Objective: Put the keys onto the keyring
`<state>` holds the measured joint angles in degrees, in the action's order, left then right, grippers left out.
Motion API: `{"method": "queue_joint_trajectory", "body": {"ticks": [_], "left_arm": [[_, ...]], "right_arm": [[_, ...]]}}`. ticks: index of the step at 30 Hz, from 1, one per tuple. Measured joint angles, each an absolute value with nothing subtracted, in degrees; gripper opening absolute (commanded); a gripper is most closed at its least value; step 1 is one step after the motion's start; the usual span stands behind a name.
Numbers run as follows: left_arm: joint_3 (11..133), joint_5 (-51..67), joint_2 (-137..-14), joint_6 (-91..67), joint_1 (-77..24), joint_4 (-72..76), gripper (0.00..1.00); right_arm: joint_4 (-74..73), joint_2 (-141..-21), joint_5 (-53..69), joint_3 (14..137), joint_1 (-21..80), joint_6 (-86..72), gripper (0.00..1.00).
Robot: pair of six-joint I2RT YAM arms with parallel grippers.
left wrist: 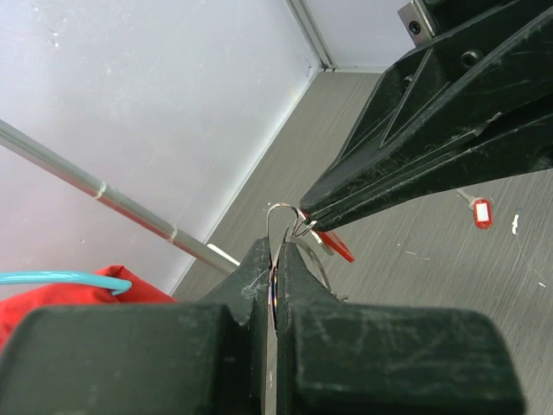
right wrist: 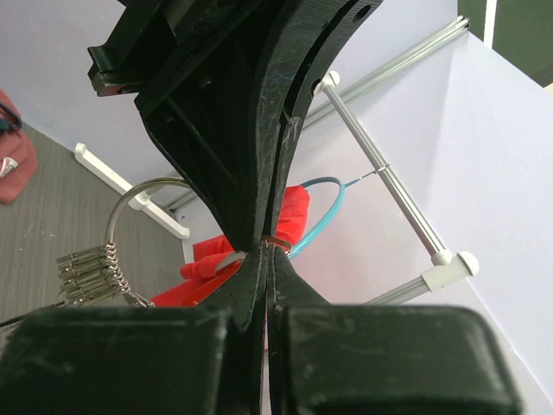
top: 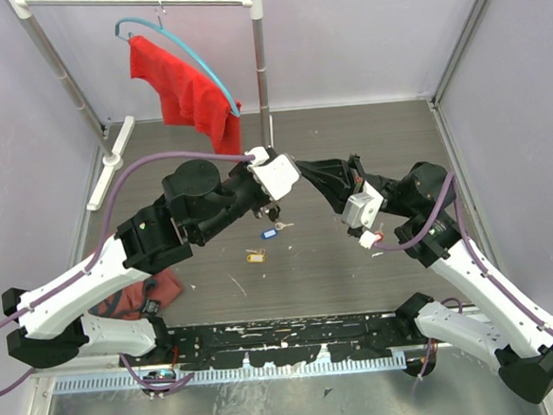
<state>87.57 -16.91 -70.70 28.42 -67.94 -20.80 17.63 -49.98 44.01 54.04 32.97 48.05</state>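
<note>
My left gripper [left wrist: 276, 249] is shut on the thin silver keyring [left wrist: 278, 213] and holds it in the air over the middle of the table. In the right wrist view the keyring [right wrist: 131, 197] carries several metal keys [right wrist: 86, 264] hanging below it. My right gripper [right wrist: 268, 249] is shut on a red-tagged key [left wrist: 340, 246], its tips touching the ring just above my left fingertips [left wrist: 256, 259]. In the top view the left gripper [top: 280, 190] and right gripper [top: 298, 173] meet tip to tip. Another red-tagged key [left wrist: 482, 213] lies on the table.
A blue-tagged key [top: 271, 233] and a yellow-tagged key [top: 254, 256] lie on the table below the grippers. A red cloth [top: 188, 90] hangs on a blue hanger [top: 200, 66] from the rack at the back left. Another red cloth [top: 161, 287] lies under the left arm.
</note>
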Motion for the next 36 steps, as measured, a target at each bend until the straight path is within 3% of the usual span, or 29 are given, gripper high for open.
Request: {"method": "queue_joint_trajectory", "body": {"ticks": [36], "left_arm": [[87.53,-13.37,-68.82,30.24,-68.03,-23.57,0.0]], "right_arm": [[8.58,-48.07,42.09,56.71,32.99,52.16,0.01]]}}
